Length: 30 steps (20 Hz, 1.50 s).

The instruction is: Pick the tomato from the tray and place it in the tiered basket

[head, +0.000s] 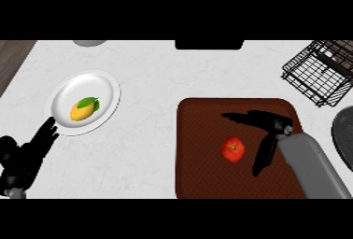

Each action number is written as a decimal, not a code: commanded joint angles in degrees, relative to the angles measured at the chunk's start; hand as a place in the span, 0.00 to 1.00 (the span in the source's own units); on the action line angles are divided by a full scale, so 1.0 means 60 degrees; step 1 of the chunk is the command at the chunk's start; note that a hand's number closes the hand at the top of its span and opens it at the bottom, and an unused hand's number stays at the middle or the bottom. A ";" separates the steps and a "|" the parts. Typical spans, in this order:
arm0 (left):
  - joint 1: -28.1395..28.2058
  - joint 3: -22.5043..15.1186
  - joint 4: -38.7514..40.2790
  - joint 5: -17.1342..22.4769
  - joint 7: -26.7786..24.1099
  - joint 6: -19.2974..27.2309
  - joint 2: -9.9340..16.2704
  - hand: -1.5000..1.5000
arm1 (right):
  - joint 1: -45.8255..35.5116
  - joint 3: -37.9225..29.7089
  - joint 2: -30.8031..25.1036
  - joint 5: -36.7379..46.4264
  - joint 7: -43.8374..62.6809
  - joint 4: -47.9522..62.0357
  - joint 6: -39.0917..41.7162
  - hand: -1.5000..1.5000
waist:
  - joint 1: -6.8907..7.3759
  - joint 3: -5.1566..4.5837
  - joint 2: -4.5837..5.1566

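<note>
Fingers point(241, 117) of the right hand point(270, 125) are spread straight and relaxed, holding nothing; they point left/far over the tray point(200, 177), w/ the thumb point(263, 156) stretched back toward the near side. Tomato point(234, 149) sits on the tray approx. at its middle, just left of that thumb and near of the fingers; can't tell if the thumb touches it, looks just apart. Right forearm point(314, 168) comes in from the near-right corner, crossing the tray's right edge.

Tray is dark red-brown, rectangular w/ rounded corners, on the right half of the white marbled counter point(151, 154). Tiered basket point(321, 70), black wire, stands at the far right, well apart from the tomato, beyond the tray's far-right corner. Dark round object point(343, 135) partly in view at the right edge, beside the tray.

Left hand point(24, 156) is at the near-left edge, fingers straight & released, tips near the rim of a white plate point(103, 88). Plate holds a lemon point(82, 111) w/ green leaf. Grey round thing point(89, 43) cut off at the far edge; black block point(209, 45) at far centre.
</note>
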 commanded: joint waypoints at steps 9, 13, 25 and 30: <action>-0.0169 0.0028 0.0190 -0.0424 -0.0133 -0.0029 -0.0394 0.50 | 0.0431 0.0363 0.0961 0.0668 -0.0330 0.0409 -0.0546 0.00 | 0.0031 0.0052 0.0064; -0.0176 0.0283 -0.0033 -0.0263 0.0136 -0.0144 -0.0158 0.50 | 0.0456 0.0597 0.0843 0.0790 -0.0755 0.0404 -0.0198 1.00 | 0.0080 0.0057 0.0067; -0.0204 0.0199 0.0292 -0.0649 -0.0131 -0.0050 -0.0641 0.50 | 0.0569 -0.0509 0.1015 0.0578 -0.1265 -0.0488 -0.1462 1.00 | 0.0001 0.0050 0.0051; 0.0280 0.0506 -0.0637 -0.0344 0.0349 -0.0515 -0.0399 0.50 | 0.1056 -0.1226 0.0290 0.0400 -0.0956 -0.1419 -0.1450 1.00 | 0.0006 0.0052 0.0039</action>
